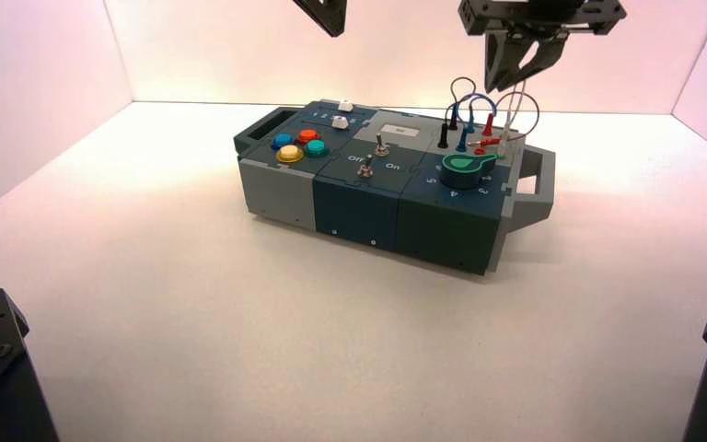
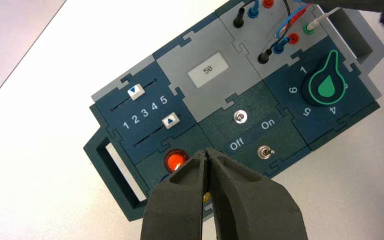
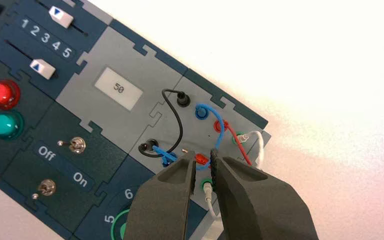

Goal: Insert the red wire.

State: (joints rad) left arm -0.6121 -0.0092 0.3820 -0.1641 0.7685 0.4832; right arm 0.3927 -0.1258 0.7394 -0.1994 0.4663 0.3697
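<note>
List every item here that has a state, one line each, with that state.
Display, reads 50.
Red button, looks lit.
Black wire, both plugs seated.
Red wire, far plug in its socket, near plug apparently loose on the panel.
Right claw, open, hovering above the near red plug.
Left claw, shut, hovering above the buttons.

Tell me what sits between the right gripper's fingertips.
In the right wrist view, the loose red plug of the red wire lies on the panel below, seen through the gap of the open right gripper, above a red socket; nothing lies between.
</note>
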